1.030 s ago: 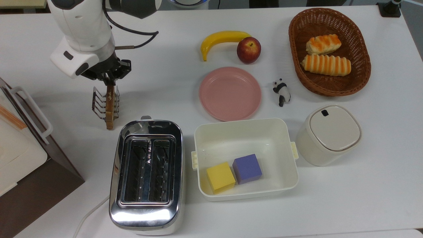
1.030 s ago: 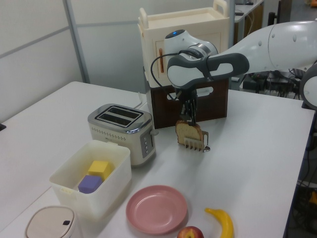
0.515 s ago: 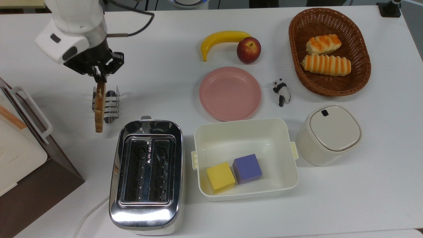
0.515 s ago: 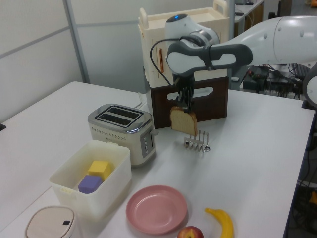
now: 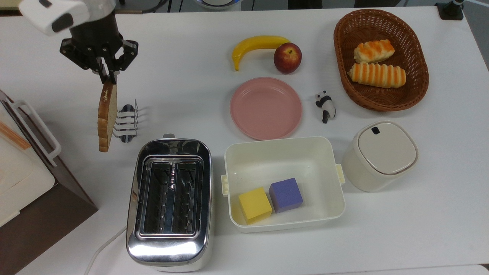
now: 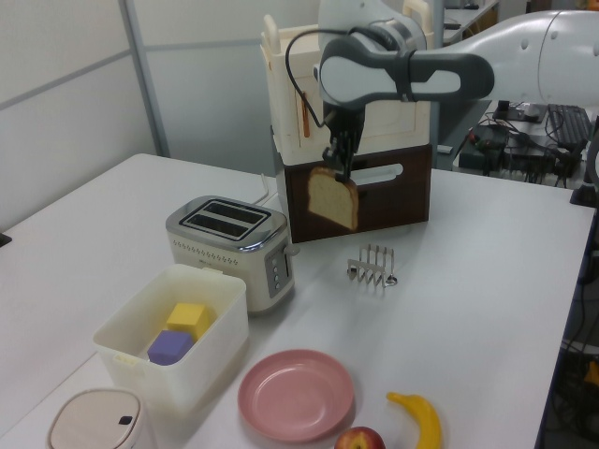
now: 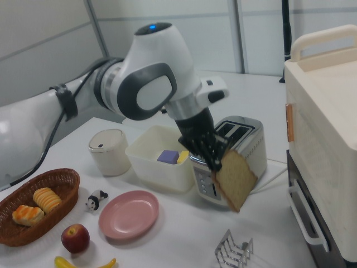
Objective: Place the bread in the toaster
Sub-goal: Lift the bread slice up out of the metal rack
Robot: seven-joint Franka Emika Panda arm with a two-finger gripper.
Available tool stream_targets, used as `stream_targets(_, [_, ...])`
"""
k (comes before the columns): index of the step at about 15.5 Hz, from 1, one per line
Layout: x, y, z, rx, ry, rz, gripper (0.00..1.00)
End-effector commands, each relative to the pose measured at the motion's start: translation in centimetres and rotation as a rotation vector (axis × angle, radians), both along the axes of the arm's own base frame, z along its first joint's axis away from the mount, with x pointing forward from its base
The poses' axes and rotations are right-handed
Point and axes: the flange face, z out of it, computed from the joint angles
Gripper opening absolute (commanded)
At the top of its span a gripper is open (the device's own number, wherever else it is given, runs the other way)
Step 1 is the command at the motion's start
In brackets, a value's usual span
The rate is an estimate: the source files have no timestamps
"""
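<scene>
I see the gripper [image 5: 108,79] pinching the bread [image 5: 105,116] by its top edge — slice hanging below (clear of the toast rack [image 5: 126,123]), toaster [image 5: 170,202] apart.

The pincer [image 5: 108,76] now holds the bread [image 5: 106,116] lifted clear of the wire rack [image 5: 126,122], higher above the bench [image 5: 198,95] than a second ago and shifted toward the top view's left edge; the rack stands empty.

Bright, even overhead light; soft shadows, glare on the toaster [image 5: 169,244].
</scene>
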Motion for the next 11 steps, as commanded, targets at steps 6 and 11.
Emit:
stream_targets(6, [2.6, 1.9, 4.4, 0.172, -0.365, -0.189, 0.13])
stream_targets(11, [4.4, 5.0, 5.3, 0.27, -0.526, -0.258, 0.12])
